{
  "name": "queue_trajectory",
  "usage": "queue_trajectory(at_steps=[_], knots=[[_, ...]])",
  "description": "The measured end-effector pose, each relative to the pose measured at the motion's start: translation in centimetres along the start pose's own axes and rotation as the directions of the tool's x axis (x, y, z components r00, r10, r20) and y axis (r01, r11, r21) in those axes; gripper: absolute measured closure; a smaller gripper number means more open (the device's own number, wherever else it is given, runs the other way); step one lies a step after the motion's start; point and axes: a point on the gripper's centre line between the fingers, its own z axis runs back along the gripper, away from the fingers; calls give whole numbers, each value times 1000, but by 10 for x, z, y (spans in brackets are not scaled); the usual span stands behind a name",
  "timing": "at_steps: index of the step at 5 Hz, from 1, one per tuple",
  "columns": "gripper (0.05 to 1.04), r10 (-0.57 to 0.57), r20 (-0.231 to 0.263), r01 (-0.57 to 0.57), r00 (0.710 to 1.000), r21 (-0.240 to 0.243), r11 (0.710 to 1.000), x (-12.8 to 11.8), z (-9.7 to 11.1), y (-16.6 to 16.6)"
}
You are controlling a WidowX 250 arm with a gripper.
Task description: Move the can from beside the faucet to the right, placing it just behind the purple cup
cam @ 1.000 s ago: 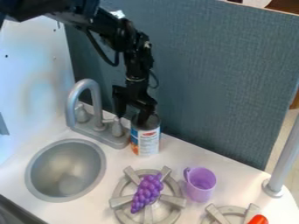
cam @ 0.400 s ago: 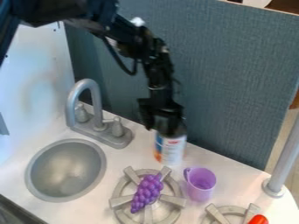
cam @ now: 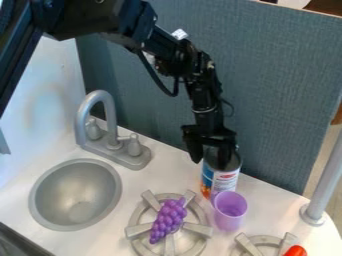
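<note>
The black arm [cam: 200, 85] enters at the top left, its thick upper part slanting rightward in front of the blue-gray panel [cam: 280, 95], then bends at the wrist and drops almost straight down; a dark cable [cam: 156, 79] loops beneath the bend. At its lower end the gripper [cam: 211, 152] points down at the labeled can [cam: 226, 181], its two fingers spread apart: one hangs just beside the can's left side as seen in the view, the other comes down over its top. Whether they press on the can's wall cannot be told. The can stands upright on the white countertop [cam: 270, 207], near the foot of the panel, its lower part partly hidden by the purple cup [cam: 230, 209] in front of it. The cup stands just right of a gray burner grate [cam: 139, 219], on which a bunch of purple toy grapes [cam: 167, 220] lies. Farther left are the round gray sink basin [cam: 75, 195] and, behind it, the curved faucet [cam: 83, 120]. A second burner grate [cam: 247, 245] with a red object [cam: 295, 251] sits at the bottom edge, and a gray pole [cam: 325, 185] rises at the right.
</note>
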Motion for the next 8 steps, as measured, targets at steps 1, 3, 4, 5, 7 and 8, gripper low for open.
queue_trajectory(at_steps=[1,3,4,5,7,8], knots=[[83,5,10,-5,1000,-4,1000,1,0,-1],[83,-51,76,45,996,79,996,-22,11,-8],[83,-91,161,76,983,95,993,-28,45,-17],[83,-134,201,118,970,91,989,-56,70,-22],[83,-185,81,178,979,91,980,-109,67,-13],[83,-245,46,238,968,123,963,-123,52,-25]])
